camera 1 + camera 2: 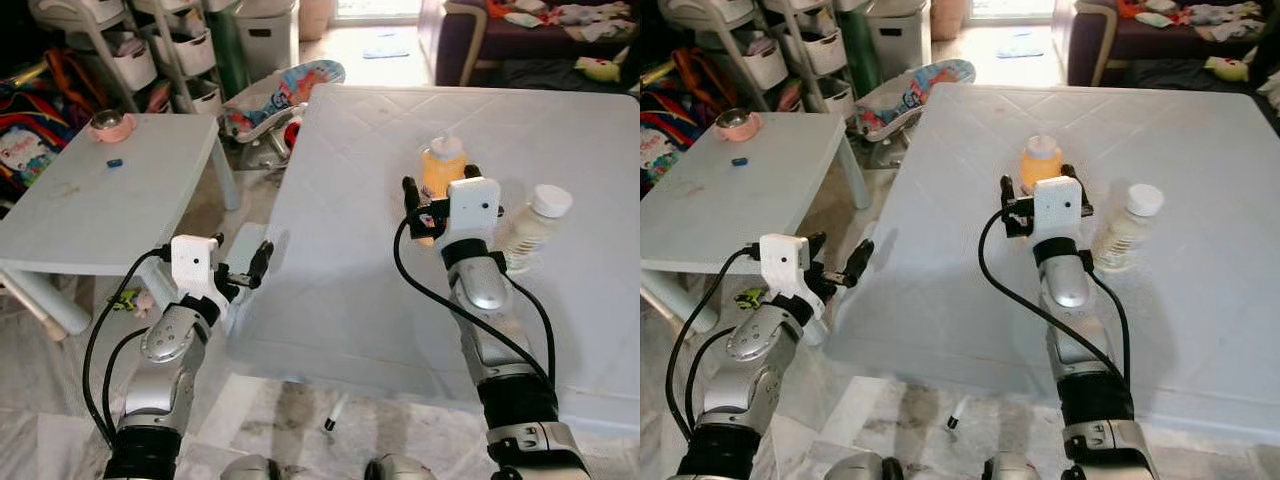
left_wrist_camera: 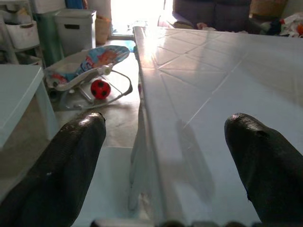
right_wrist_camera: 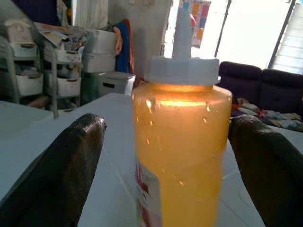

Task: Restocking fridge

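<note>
An orange juice bottle (image 1: 443,162) with a white cap stands upright on the big white table (image 1: 340,200). My right gripper (image 1: 440,200) is open around it, one black finger (image 3: 66,170) on each side with gaps to the bottle (image 3: 182,142). Just to the right stands a pale milky bottle (image 1: 533,228) with a white lid, also upright. My left gripper (image 1: 246,267) hangs open at the table's left edge, holding nothing; the table edge (image 2: 151,156) runs between its fingers (image 2: 66,170).
A low white side table (image 1: 120,200) stands at the left with a pink bowl (image 1: 111,125) on it. Behind are a baby bouncer (image 1: 290,90), a red ball (image 2: 100,89), storage drawers (image 1: 150,55) and a dark sofa (image 1: 500,40).
</note>
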